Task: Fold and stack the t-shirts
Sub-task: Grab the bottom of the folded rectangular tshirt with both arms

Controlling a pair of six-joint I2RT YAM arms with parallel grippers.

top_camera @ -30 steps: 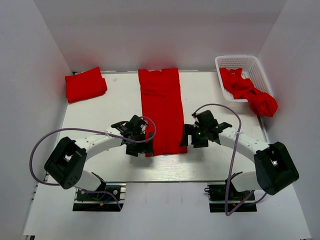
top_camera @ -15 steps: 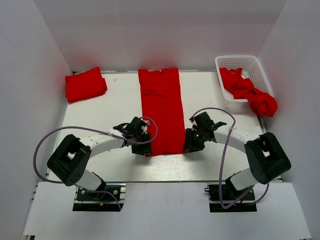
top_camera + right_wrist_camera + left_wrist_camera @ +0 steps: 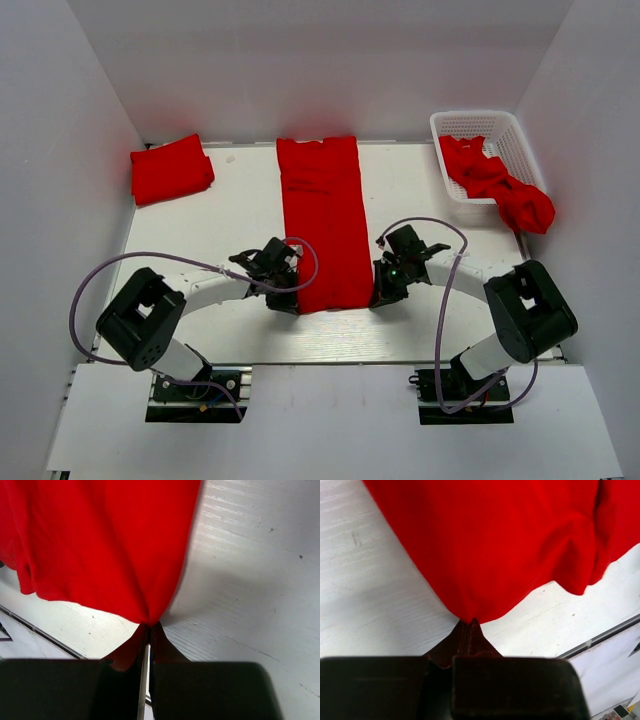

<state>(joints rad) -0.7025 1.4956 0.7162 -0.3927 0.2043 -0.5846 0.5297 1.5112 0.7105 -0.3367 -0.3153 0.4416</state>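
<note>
White planking makes up the table, which fills most of my overhead view between pale walls. Down the middle of the frame lies the long shirt, a bright red one folded into a narrow strip that runs from the far edge toward the arms. At the upper right sits the basket, white lattice plastic, with crumpled shirts heaped in it and spilling out past its lower right corner. At the upper left the folded shirt rests as a compact red block, well apart from the strip. Just below centre, the left gripper is at the strip's lower left corner and the right gripper is at its lower right corner. Both are clenched on the cloth. In each wrist view I see the dark fingers pressed together with a pinch of red hem caught between the tips (the fabric puckers into a point right there). The rest of the shirt fans away over the white boards.
</note>
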